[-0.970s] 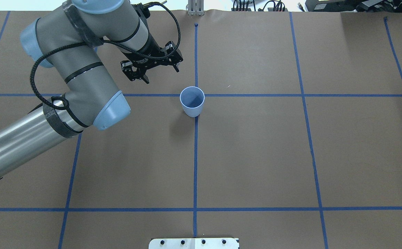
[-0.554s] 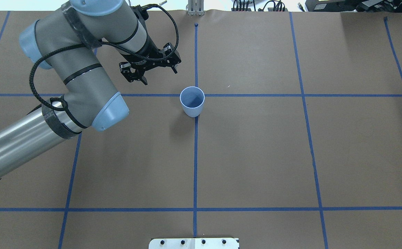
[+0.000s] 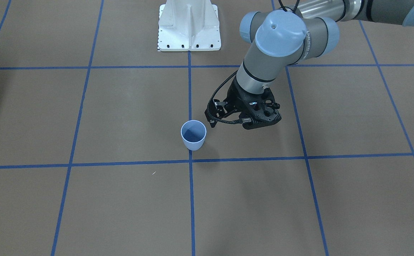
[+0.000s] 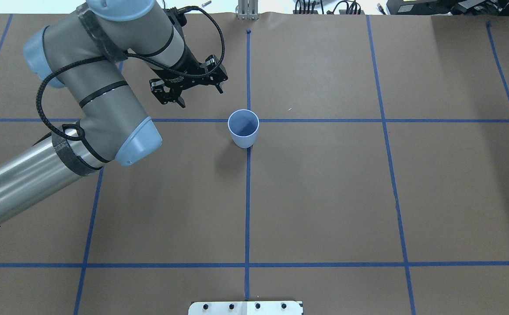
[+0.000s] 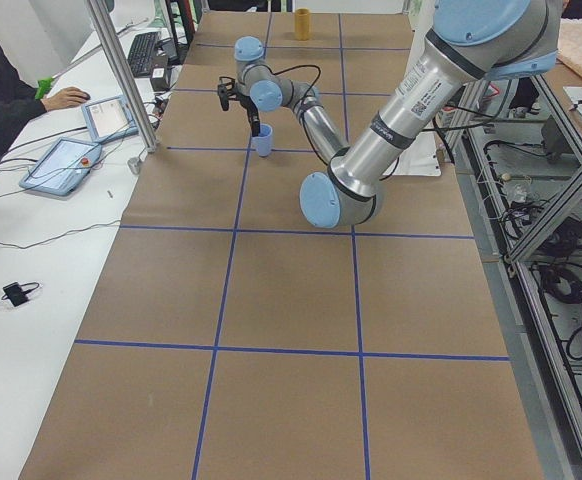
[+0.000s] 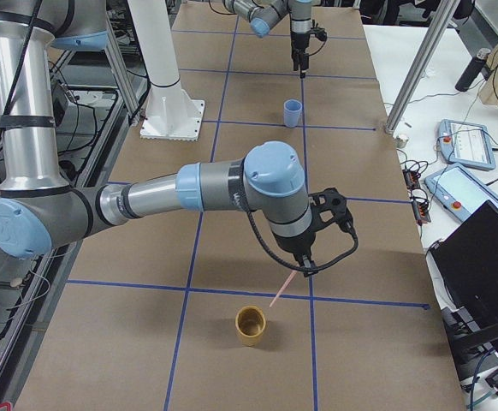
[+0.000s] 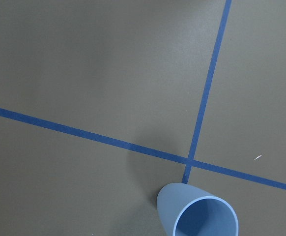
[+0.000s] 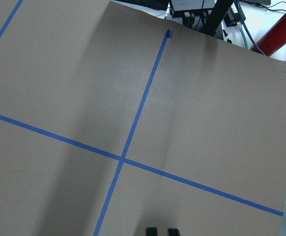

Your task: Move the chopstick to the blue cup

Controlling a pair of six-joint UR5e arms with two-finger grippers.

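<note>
The blue cup [image 4: 243, 128] stands upright on a tape crossing at mid-table, also visible in the front view [image 3: 193, 139] and at the bottom of the left wrist view [image 7: 198, 216]. My left gripper [image 4: 191, 91] hovers just beyond and to the left of the cup, open, with nothing between its fingers. In the exterior right view the pink-red chopstick [image 6: 281, 291] slants down from my right gripper [image 6: 305, 267], which is shut on its upper end. Its tip hangs above a tan cup [image 6: 251, 325]. The right fingertips [image 8: 151, 231] show close together in the right wrist view.
The tan cup stands at the table's right end, far from the blue cup. A white base plate [image 3: 189, 28] sits at the robot side. A tiny white fleck [image 4: 289, 109] lies near the blue cup. A person and tablets [image 5: 66, 160] are at a side desk.
My left gripper has barely moved in the overhead view, still near the blue cup, staying open. The cup has not moved.
</note>
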